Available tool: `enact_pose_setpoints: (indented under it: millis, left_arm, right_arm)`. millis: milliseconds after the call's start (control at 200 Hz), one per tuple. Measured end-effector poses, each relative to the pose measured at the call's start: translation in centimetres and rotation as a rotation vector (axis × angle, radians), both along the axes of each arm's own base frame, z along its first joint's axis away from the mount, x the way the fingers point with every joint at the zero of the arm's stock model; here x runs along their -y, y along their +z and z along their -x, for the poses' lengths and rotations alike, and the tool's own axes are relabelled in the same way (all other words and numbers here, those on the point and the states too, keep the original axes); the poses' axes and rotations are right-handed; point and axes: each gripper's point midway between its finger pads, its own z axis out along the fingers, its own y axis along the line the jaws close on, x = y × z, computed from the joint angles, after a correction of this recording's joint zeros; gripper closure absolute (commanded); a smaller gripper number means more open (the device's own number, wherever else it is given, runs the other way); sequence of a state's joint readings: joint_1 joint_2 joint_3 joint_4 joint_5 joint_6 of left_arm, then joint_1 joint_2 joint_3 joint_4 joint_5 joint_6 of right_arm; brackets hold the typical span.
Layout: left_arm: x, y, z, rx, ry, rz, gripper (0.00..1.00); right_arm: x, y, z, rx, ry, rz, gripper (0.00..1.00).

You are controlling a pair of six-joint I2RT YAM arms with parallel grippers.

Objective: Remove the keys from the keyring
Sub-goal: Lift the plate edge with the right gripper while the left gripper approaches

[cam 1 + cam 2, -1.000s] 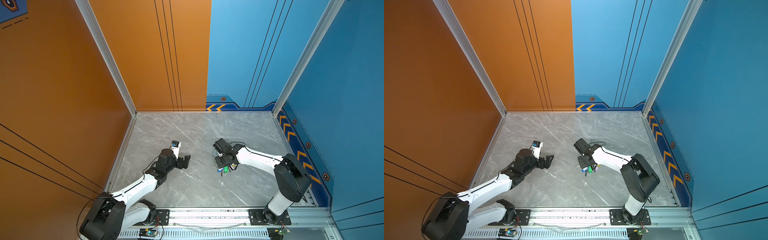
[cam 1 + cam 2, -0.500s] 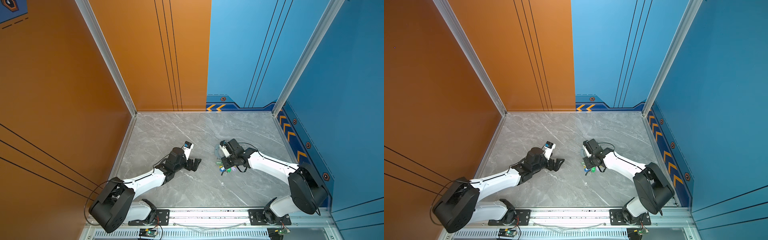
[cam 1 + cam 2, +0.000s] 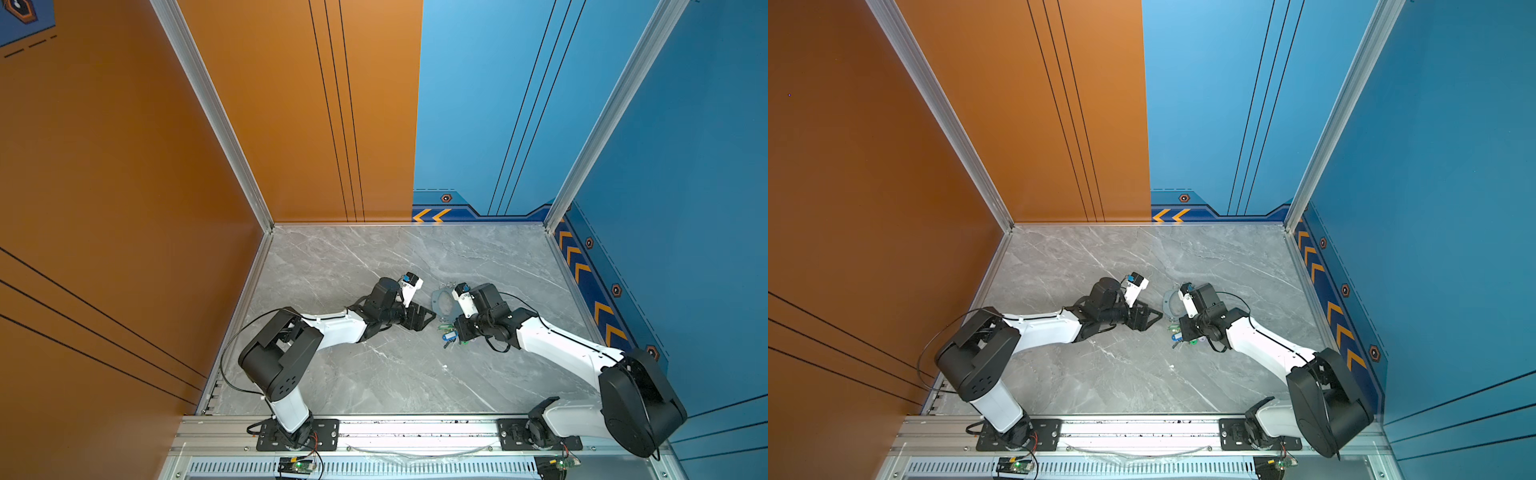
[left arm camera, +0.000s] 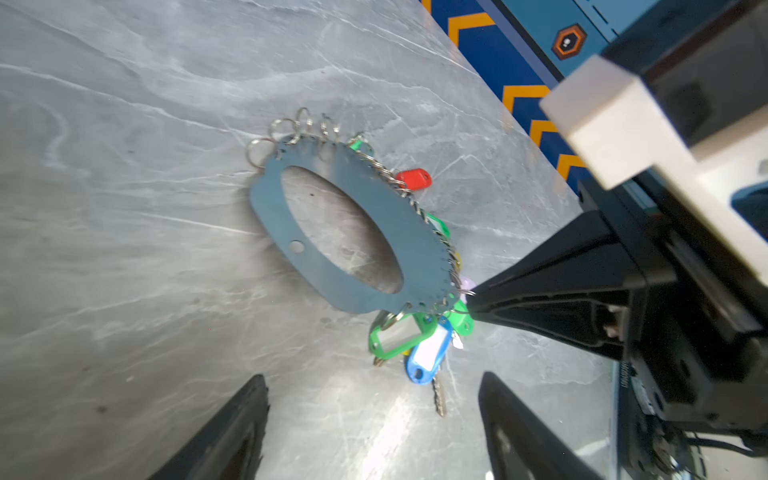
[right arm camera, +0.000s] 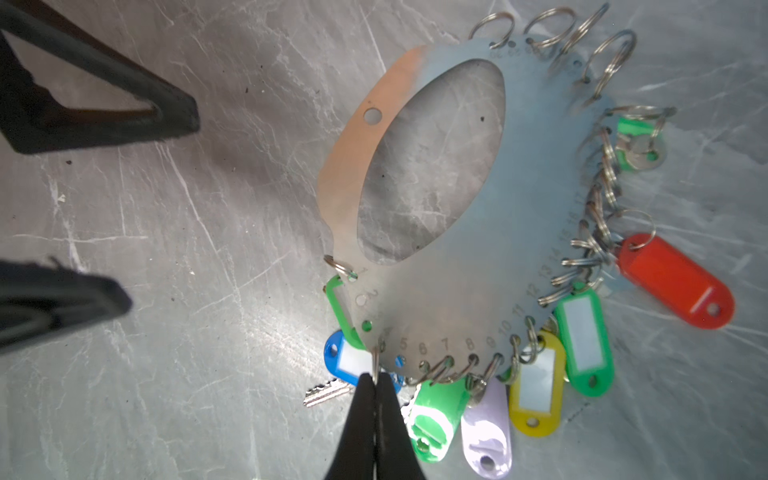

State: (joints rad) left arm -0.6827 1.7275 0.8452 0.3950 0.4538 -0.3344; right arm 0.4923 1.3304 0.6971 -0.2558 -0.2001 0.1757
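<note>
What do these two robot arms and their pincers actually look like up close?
The left arm and right arm have white shells between bulky black joints, with thin black cables looping alongside. Each wrist carries a white camera block with a blue patch. The left pincer and right pincer have black, wedge-shaped fingers tapering to points.

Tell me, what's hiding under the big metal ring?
Through the hole in the keyring, only table shows. A blue tag and a green tag poke out from under its edge; their covered parts, and anything else beneath, are hidden.
</note>
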Motion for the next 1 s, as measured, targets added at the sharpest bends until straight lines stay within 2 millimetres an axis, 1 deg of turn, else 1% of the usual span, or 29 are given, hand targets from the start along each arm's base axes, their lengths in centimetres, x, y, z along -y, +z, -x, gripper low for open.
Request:
enact_pose_setpoints:
  millis: [140,195,235,320,370,531,611,691,756,831,961,1001]
  left_arm:
    - [1.6,0.2,0.4,-0.012,-0.079,0.03,0.21]
    - [2.1,0.5,0.4,0.006,-0.112,0.04,0.21]
    - [2.5,0.9,0.4,0.024,-0.142,0.049,0.23]
    - [3.2,1.3,0.6,0.072,-0.212,0.059,0.22]
    - [3.3,1.3,0.8,0.097,-0.246,0.06,0.19]
    - [3.6,1.7,1.1,0.18,-0.333,0.065,0.19]
    - [3.7,2.4,0.6,0.214,-0.355,0.079,0.21]
    - [3.9,3.2,-0.1,0.245,-0.358,0.088,0.29]
    - [3.8,3.6,-0.5,0.262,-0.351,0.093,0.34]
    - [3.5,3.5,-0.9,0.267,-0.334,0.094,0.34]
    - [1.9,1.8,-0.4,0.235,-0.286,0.063,0.33]
    - [1.5,1.6,-0.2,0.22,-0.268,0.056,0.33]
  right_arm:
    - [-0.1,0.5,0.0,0.007,0.002,-0.038,0.96]
    - [-0.2,0.9,-0.1,0.017,0.004,-0.053,0.97]
    - [-0.3,1.2,-0.2,0.023,0.003,-0.068,0.97]
    - [-0.2,2.0,-0.4,0.036,-0.003,-0.097,0.97]
    - [0.0,2.4,-0.5,0.043,-0.008,-0.115,0.97]
    - [0.2,3.6,-0.4,0.051,-0.02,-0.174,0.97]
    - [0.1,4.2,-0.5,0.056,-0.017,-0.204,0.97]
    - [0.0,4.4,-0.4,0.051,-0.012,-0.225,0.97]
    - [-0.1,4.5,-0.3,0.044,-0.012,-0.236,0.97]
    - [-0.2,4.6,-0.3,0.041,-0.011,-0.247,0.97]
    - [-0.3,4.7,-0.3,0.033,-0.009,-0.265,0.97]
    - [-0.4,4.7,-0.2,0.031,-0.006,-0.269,0.97]
